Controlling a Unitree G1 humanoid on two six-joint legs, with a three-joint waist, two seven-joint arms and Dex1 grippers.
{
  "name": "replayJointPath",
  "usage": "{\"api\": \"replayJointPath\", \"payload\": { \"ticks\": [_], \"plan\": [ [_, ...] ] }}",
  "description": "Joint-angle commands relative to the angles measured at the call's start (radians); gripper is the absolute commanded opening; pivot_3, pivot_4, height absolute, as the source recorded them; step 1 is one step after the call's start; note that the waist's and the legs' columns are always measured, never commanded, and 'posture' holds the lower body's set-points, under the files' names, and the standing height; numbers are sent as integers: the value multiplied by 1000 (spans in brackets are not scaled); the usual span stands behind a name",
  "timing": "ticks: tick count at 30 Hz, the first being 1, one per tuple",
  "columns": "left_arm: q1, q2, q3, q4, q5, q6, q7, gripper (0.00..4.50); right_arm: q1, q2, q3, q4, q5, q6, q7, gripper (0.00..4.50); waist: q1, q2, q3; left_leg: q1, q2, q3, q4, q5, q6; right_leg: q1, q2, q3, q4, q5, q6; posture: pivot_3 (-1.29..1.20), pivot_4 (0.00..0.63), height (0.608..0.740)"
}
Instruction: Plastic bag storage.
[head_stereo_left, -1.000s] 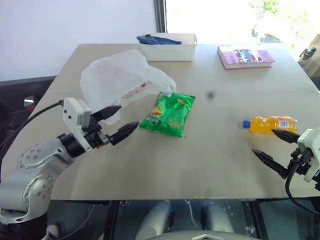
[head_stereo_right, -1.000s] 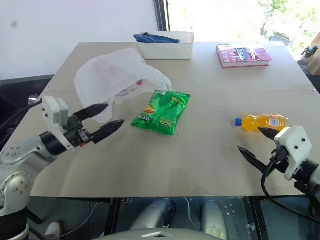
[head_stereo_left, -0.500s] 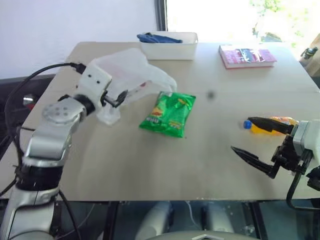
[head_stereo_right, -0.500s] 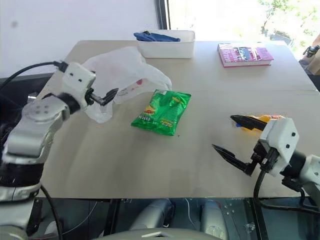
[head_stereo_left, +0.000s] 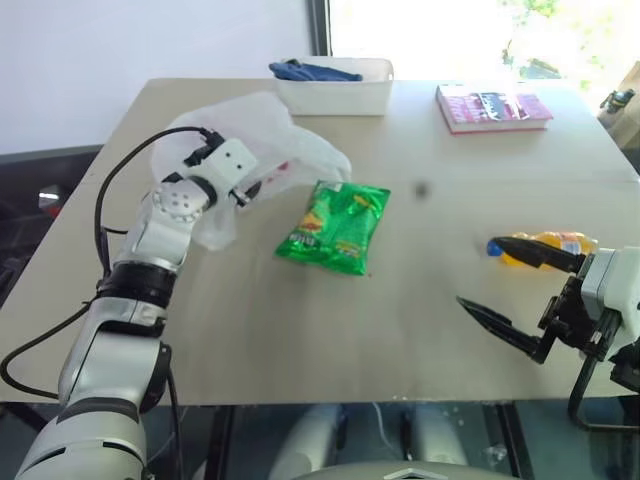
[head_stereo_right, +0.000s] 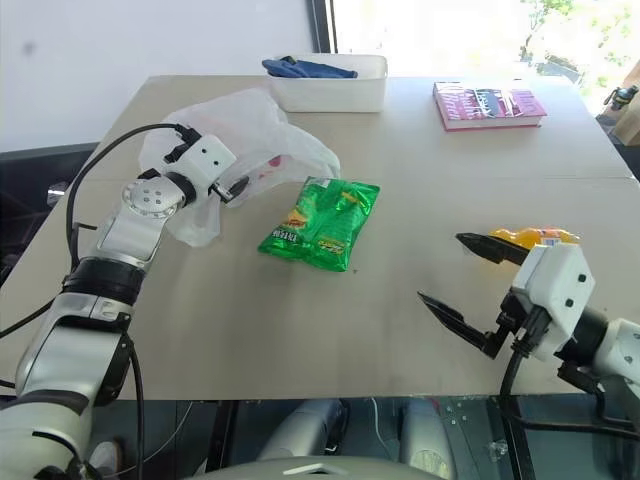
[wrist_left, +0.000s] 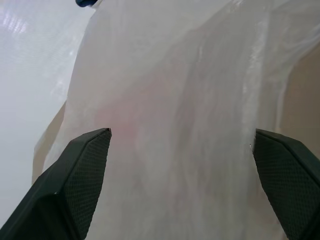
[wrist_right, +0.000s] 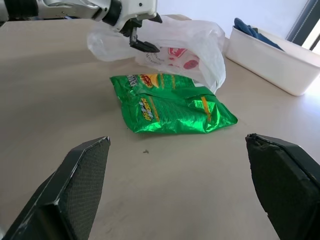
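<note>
White tray (head_stereo_left: 335, 97) holding blue cloth (head_stereo_left: 312, 71), left gripper (wrist_right: 141, 41) spread against the plastic bag (head_stereo_left: 270, 135), arm outstretched, right gripper (head_stereo_left: 512, 290) spread wide above table (head_stereo_left: 400, 320)

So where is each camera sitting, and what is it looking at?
Head eyes: look down over the beige table, both arms in view.
Left wrist: along the open left gripper into the thin translucent white plastic bag.
Right wrist: between the open right gripper fingers at the glossy green snack packet.
Shared: bag and packet.
</note>
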Motion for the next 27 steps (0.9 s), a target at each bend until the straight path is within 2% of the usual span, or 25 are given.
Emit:
{"api": "replayJointPath", "payload": {
  "ticks": [1, 7, 8, 11, 13, 16, 19, 23, 27],
  "plan": [
    [-49, -15, 9, 86, 28, -84, 8, 2809, 60, 21, -81, -40, -14, -45, 3, 4500, 2, 0, 0, 0, 0, 0, 0, 0, 0, 0, 0, 0, 0, 0, 0, 0, 150, 740],
    [-89, -45, 18, 213, 50, -149, 23, 201, 209, 58, -209, -30, -29, -104, 68, 4500, 2, -1, 0, 0, 0, 0, 2, 0, 0, 0, 0, 0, 2, 0, 0, 0, 150, 740],
    [-98, -52, 24, 223, 49, -160, 34, 79, 220, 60, -219, -25, -33, -114, 76, 4500, 1, -1, 0, 0, 0, 0, 3, 0, 0, 0, 0, 0, 3, 0, 0, 0, 150, 740],
    [-118, -76, 65, 215, 4, -166, 27, 79, 220, 57, -220, -20, -29, -125, 71, 4500, 1, -2, 0, 0, 0, 0, 7, 0, 0, 0, 1, 0, 7, 0, 0, 0, 150, 740],
    [-123, -100, 130, 186, -83, -104, -28, 79, 216, 55, -207, -20, -36, -128, 66, 4500, 1, -2, 1, 0, 0, 0, 10, 0, 0, 0, 1, 0, 10, 0, 0, 0, 150, 740],
    [-125, -137, 260, 92, -260, 122, -103, 79, 184, 49, -155, -14, -46, -122, 41, 4500, -1, -2, 0, 0, 0, 0, 13, 0, 0, 0, 1, 0, 14, 0, 0, 0, 150, 740],
    [-100, -137, 325, -47, -341, 307, -118, 79, 104, 41, -25, -10, -49, -71, -28, 4500, -13, -2, 0, 0, 0, 0, 14, 0, 0, 0, 1, 0, 16, 0, 0, 0, 150, 740],
    [-61, -130, 375, -247, -406, 482, -98, 79, -132, 59, 250, 55, -28, 151, -207, 4500, -30, -3, 0, 0, 0, 0, 14, 0, 0, 0, 1, 1, 16, 0, 0, 0, 150, 740],
    [-48, -121, 402, -382, -450, 590, -89, 79, -472, 267, 447, 285, 72, 406, -390, 4500, -46, -5, 1, 1, 0, 0, 14, 1, -1, 0, 0, 1, 16, 0, 0, 0, 150, 740]
  ]
}}
